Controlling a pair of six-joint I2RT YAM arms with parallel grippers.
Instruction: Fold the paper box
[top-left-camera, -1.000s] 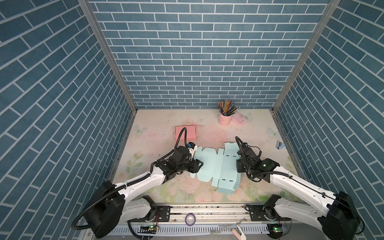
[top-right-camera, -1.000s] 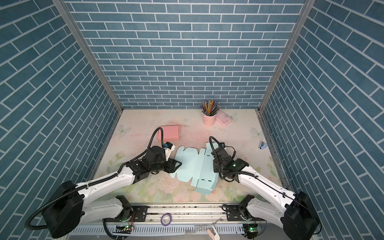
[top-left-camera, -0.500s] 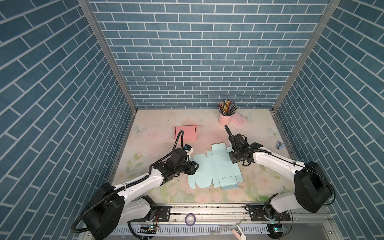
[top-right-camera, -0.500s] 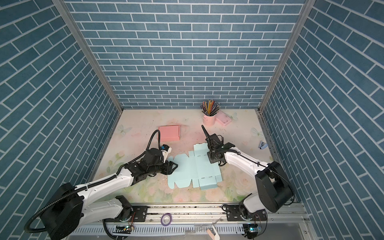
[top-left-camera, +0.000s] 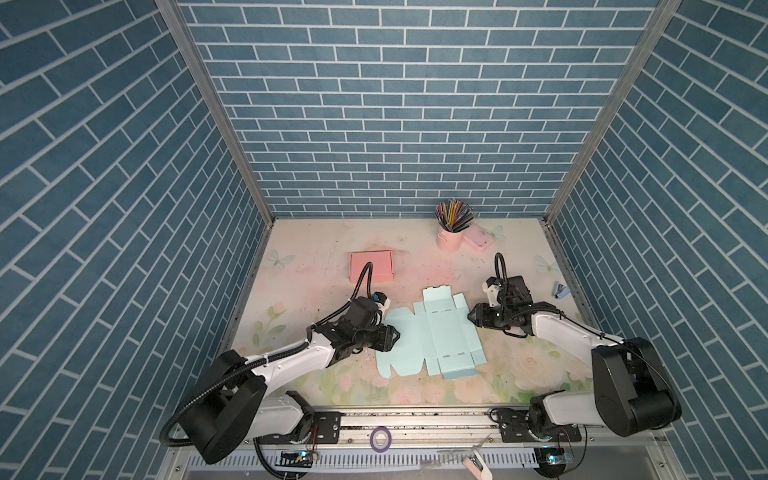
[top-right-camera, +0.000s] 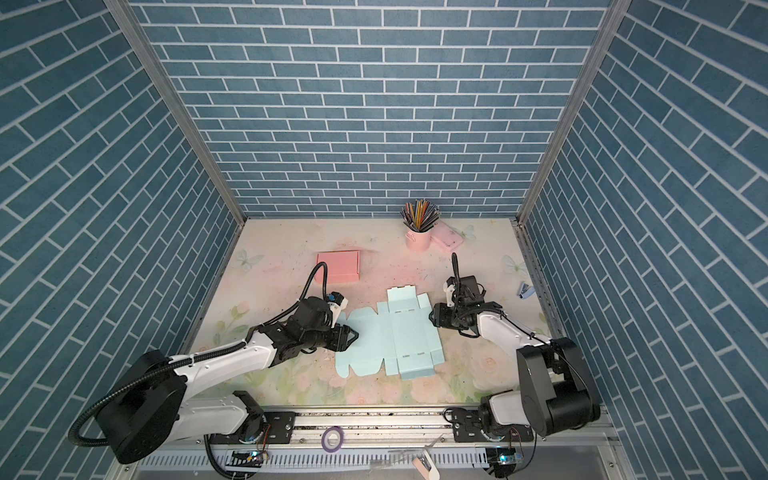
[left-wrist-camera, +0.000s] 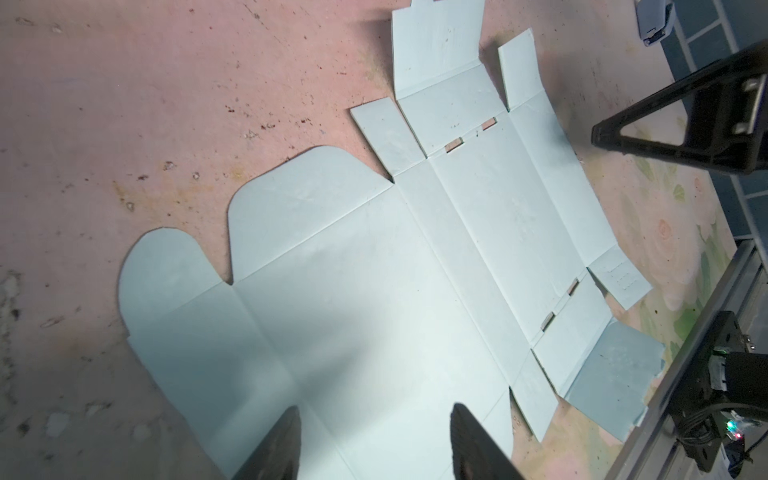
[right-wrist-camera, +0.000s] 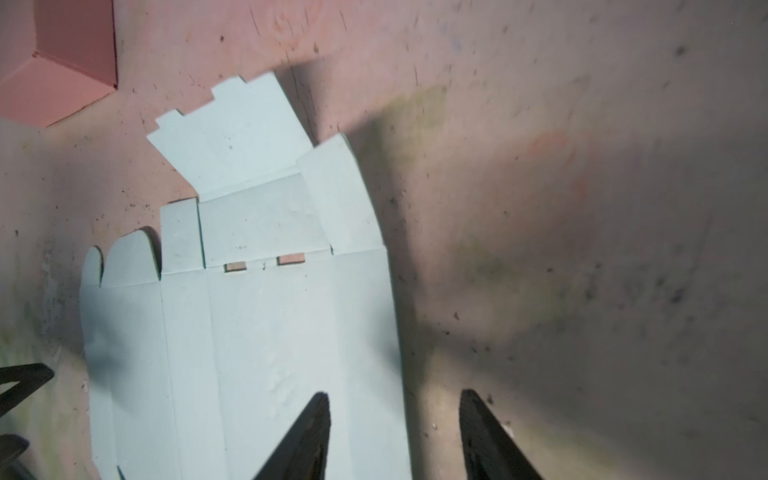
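Shows the paper box (top-left-camera: 432, 336) as a pale blue blank, unfolded and lying flat on the table (top-left-camera: 311, 257), a little forward of the middle and between the two arms in both top views. Has two rounded tabs on its left side, a long slotted panel down the centre and a notched flap at the far end. Lifts slightly at the small far-right flap, with shadow under it in the right wrist view

Finds the left gripper (top-left-camera: 395, 334) low over the blank's left panel, jaws apart, with only flat paper showing between the fingers in the left wrist view. Cannot tell whether the tips touch the sheet. Puts the right gripper (top-left-camera: 470, 318) at the blank's right edge, beside its far half, jaws apart and clamped on nothing. In the right wrist view, places one finger over the edge panel and one over bare table

Further out, shows a pink box (top-left-camera: 371, 266), folded shut, behind the left gripper and apart from the blank. At the back, right of centre, shows a pink cup (top-left-camera: 449, 243) full of coloured pencils (top-left-camera: 454, 214), just beside a flat pink case (top-left-camera: 480, 240). Near the right wall, shows a small blue-grey item (top-left-camera: 559, 289), too small to name. On the front rail (top-left-camera: 415, 419), shows a purple tape roll (top-left-camera: 380, 438)
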